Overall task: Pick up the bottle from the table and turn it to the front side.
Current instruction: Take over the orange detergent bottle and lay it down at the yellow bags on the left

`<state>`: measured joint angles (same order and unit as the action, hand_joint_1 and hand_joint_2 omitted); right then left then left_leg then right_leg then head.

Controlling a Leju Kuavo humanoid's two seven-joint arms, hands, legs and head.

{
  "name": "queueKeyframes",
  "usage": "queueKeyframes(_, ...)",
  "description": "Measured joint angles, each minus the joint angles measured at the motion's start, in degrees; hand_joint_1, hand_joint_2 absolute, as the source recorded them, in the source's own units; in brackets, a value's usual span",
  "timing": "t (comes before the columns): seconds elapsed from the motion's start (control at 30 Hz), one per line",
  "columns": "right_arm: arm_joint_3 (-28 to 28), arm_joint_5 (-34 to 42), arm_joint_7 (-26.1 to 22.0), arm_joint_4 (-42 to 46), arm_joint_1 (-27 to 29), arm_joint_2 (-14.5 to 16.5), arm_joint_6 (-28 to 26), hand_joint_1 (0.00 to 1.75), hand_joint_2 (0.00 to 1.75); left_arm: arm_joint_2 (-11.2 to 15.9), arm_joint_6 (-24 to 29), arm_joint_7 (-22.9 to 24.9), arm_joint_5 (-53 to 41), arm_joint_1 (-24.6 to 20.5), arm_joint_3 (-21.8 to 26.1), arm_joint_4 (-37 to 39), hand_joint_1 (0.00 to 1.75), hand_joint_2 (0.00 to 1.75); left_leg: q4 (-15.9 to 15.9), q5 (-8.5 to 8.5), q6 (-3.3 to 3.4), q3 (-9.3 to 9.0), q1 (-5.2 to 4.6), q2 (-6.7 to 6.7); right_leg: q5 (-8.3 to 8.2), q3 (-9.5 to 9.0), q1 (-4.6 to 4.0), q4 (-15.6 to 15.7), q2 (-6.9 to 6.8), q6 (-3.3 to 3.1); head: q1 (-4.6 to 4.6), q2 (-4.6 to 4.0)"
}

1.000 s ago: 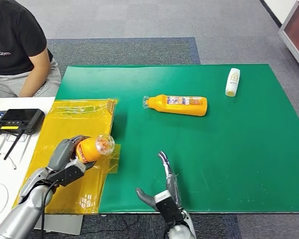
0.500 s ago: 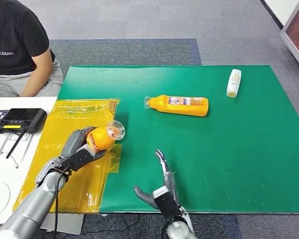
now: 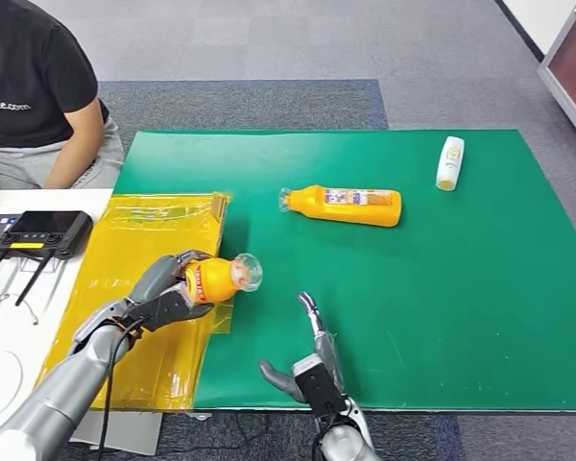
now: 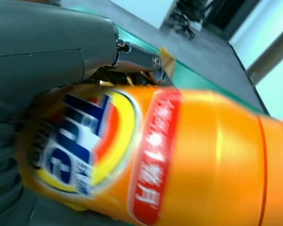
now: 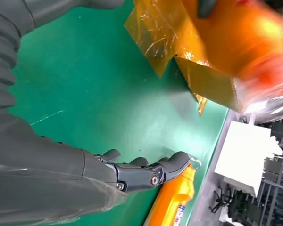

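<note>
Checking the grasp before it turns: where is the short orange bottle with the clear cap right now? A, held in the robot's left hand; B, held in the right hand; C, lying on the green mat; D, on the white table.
A: the left hand grips the short orange bottle above the yellow film.

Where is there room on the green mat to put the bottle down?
The widest bare patch of the green mat lies right of the right hand, below the lying orange bottle and the white bottle. Another strip runs along the far edge. It is crowded near the yellow film, where the left hand holds the held bottle.
</note>
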<state>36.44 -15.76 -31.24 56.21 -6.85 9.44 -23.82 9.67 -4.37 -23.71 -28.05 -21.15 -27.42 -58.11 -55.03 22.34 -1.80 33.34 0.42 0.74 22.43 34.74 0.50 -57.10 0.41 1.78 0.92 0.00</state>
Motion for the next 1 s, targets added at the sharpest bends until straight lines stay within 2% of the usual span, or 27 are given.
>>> queueKeyframes(0.2, 0.00, -0.10, 0.38, -0.71, 0.03, 0.09, 0.08, 0.00, 1.75, 1.32, -0.94, -0.05, -0.18, 2.19, -1.32, 1.20, 0.10, 1.75, 0.00, -0.04, -0.15, 0.07, 0.02, -0.21, -0.12, 0.30, -0.02, 0.00, 0.29, -0.13, -0.02, 0.00)
queueKeyframes(0.43, 0.00, -0.15, 0.38, -1.19, -0.03, 0.12, 0.22, 0.00, 1.75, 1.76, -0.83, -0.09, -0.14, 2.32, -1.81, 1.49, 0.17, 1.75, 0.03, -0.03, -0.14, 0.10, 0.02, -0.17, -0.03, 0.27, -0.03, -0.01, 0.24, -0.08, -0.01, 0.00)
queueKeyframes(0.63, 0.00, 0.49, 0.07, -1.48, -0.07, 0.17, 0.57, 0.00, 1.75, 1.67, 0.63, 0.72, -0.67, 2.27, -2.12, 1.78, 0.03, 1.75, 0.03, 0.01, -0.11, 0.06, 0.02, -0.17, -0.03, 0.23, -0.02, -0.01, 0.24, -0.08, -0.01, 0.00)
queueKeyframes(0.73, -0.04, 0.59, -0.16, -1.48, -0.01, 0.22, 0.37, 0.00, 1.75, 1.55, 4.29, 1.05, -2.25, 2.68, -2.23, 1.59, 0.00, 1.75, 0.03, -0.03, -0.14, 0.05, 0.02, -0.17, -0.05, 0.24, -0.02, -0.01, 0.25, -0.09, -0.01, 0.00)
queueKeyframes(0.8, -0.17, 0.54, -0.20, -1.44, 0.17, 0.22, -0.12, 0.00, 1.75, 1.14, 9.13, 0.17, -2.83, 4.10, -1.88, 0.05, 0.00, 1.75, 0.03, -0.05, -0.16, 0.07, 0.02, -0.20, -0.08, 0.32, -0.03, -0.01, 0.27, -0.13, -0.01, 0.00)
queueKeyframes(0.9, -0.45, 0.50, -0.29, -1.34, 0.54, 0.22, -0.80, 0.00, 1.75, -0.77, 18.68, -6.36, 0.78, 8.28, 0.12, -7.03, 0.00, 1.75, 0.00, -0.06, -0.15, 0.29, 0.02, -0.25, -0.13, 0.56, -0.02, -0.01, 0.30, -0.14, -0.02, 0.00)
queueKeyframes(1.0, -0.62, 0.49, -0.34, -1.33, 0.53, 0.34, -1.18, 0.00, 1.75, -2.75, 23.26, -10.95, 4.33, 12.40, 1.53, -18.05, 0.00, 1.75, -0.03, -0.03, -0.09, 0.48, 0.01, -0.26, -0.12, 0.66, -0.01, 0.00, 0.26, -0.11, 0.01, 0.00)
